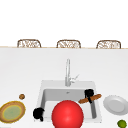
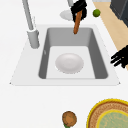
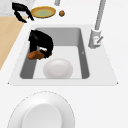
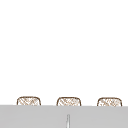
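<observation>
My right hand point(image 1: 89, 93) is over the right end of the sink point(image 1: 50, 84), shut on a brown stick-shaped thing point(image 1: 90, 98) that slants down towards the basin. In the left side view the right hand point(image 2: 79, 8) holds the brown thing point(image 2: 77, 24) at the basin's far end; in the right side view the hand point(image 3: 40, 41) and the brown thing point(image 3: 35, 54) are towards the left of the picture. My left hand point(image 1: 38, 113) hovers at the sink's front left corner, fingers loosely straight, holding nothing point(image 2: 121, 58) point(image 3: 21, 11). A white round dish point(image 2: 69, 62) point(image 3: 58, 68) lies in the basin.
A big red ball shape point(image 1: 67, 115) covers the sink's front. The faucet point(image 1: 67, 72) stands behind the basin. A white plate point(image 1: 115, 105) and a lime point(image 1: 122, 123) lie to the right, a yellow-rimmed plate point(image 1: 12, 111) and a small brown ball point(image 1: 22, 96) to the left.
</observation>
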You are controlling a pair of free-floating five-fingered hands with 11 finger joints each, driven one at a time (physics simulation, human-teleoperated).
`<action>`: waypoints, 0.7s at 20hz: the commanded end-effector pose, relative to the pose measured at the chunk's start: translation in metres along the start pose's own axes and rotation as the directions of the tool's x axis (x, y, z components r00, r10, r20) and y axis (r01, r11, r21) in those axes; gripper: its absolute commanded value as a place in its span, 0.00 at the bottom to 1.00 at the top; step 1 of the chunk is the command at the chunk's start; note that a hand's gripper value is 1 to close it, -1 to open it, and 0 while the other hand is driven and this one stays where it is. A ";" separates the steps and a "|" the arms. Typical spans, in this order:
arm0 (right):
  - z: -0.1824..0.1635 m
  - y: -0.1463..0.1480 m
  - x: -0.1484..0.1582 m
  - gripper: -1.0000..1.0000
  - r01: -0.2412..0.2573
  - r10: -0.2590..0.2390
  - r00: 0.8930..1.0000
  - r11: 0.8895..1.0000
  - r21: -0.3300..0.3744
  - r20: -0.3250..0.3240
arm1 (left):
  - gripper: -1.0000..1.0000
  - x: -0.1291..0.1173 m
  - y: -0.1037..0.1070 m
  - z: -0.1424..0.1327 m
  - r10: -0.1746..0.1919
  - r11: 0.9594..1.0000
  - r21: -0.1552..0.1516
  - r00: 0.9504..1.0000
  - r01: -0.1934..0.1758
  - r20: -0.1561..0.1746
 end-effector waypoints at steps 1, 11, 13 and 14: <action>0.033 -0.016 -0.019 1.00 0.007 -0.007 1.000 1.000 -0.021 -0.013 | 0.50 0.000 0.000 0.000 0.000 1.000 0.000 1.000 0.000 0.000; 0.081 -0.047 -0.091 1.00 0.021 -0.021 1.000 0.999 -0.039 0.009 | 0.50 0.000 0.000 0.000 0.000 1.000 0.000 1.000 0.000 0.000; 0.084 -0.048 -0.106 1.00 0.034 -0.033 0.999 0.999 -0.040 0.015 | 0.50 0.000 0.000 0.000 0.000 1.000 0.000 1.000 0.000 0.000; 0.085 -0.047 -0.114 1.00 0.035 -0.034 0.999 0.999 -0.041 0.016 | 0.50 0.000 0.000 0.000 0.000 1.000 0.000 1.000 0.000 0.000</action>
